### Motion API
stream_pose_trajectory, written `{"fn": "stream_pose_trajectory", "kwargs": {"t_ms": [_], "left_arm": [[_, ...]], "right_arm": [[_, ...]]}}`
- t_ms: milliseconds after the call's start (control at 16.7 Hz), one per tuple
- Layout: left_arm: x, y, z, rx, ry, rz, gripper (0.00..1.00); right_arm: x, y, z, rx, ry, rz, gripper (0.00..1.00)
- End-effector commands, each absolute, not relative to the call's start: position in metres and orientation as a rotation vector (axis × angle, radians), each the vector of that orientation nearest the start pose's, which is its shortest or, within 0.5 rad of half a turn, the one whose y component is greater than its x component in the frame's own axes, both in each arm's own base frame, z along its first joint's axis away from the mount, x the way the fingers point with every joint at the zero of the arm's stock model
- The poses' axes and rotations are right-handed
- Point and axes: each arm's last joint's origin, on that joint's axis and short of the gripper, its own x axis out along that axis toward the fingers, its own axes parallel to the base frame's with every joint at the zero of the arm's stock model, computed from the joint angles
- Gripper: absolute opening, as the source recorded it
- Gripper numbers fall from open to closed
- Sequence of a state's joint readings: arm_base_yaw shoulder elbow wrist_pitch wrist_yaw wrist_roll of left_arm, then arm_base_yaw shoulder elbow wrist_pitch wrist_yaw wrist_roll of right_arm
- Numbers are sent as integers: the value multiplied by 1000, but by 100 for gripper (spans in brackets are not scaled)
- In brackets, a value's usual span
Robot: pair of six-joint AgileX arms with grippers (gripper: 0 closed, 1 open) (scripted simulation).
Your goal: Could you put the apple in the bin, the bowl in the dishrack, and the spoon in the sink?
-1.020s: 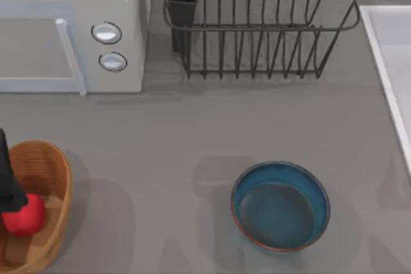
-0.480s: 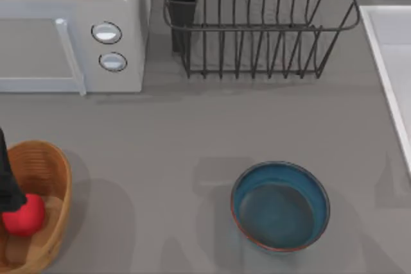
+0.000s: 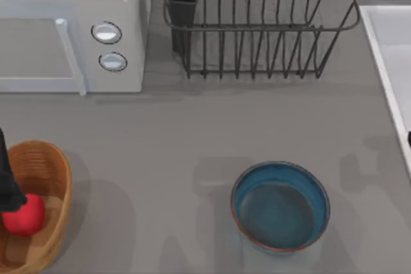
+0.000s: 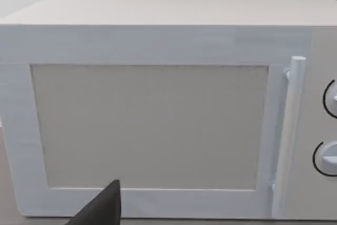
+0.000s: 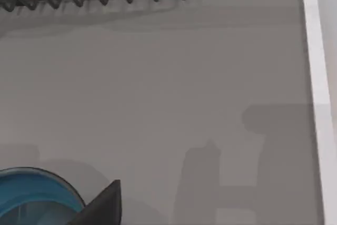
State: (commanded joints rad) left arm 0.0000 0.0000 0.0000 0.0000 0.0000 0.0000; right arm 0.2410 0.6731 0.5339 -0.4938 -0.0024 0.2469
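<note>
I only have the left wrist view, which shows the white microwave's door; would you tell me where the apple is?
Observer: The apple lies inside the bin, at the top view's lower left, with the left end effector right over it.
Operator: Thank you. Where is the bowl?
Observer: The bowl stands upright on the table, right of centre, not yet in the dishrack.
Operator: And where is that rack, relative to the microwave?
Observer: It stands just to the right of the microwave, along the table's far side.
</note>
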Motion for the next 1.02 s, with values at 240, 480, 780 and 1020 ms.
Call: {"fn": "stream_pose_trajectory", "kwargs": {"t_ms": [240,480,780,1020], "left_arm": [[106,-1,160,0,0,0,100],[106,-1,160,0,0,0,100],[106,-1,160,0,0,0,100],[106,-1,160,0,0,0,100]], "right_arm": [[189,74,243,161,1056,146,100],[224,119,241,106,1353,86,100],[248,162,232,25,1544,8,100],[251,170,229,8,1571,-8,100]]}}
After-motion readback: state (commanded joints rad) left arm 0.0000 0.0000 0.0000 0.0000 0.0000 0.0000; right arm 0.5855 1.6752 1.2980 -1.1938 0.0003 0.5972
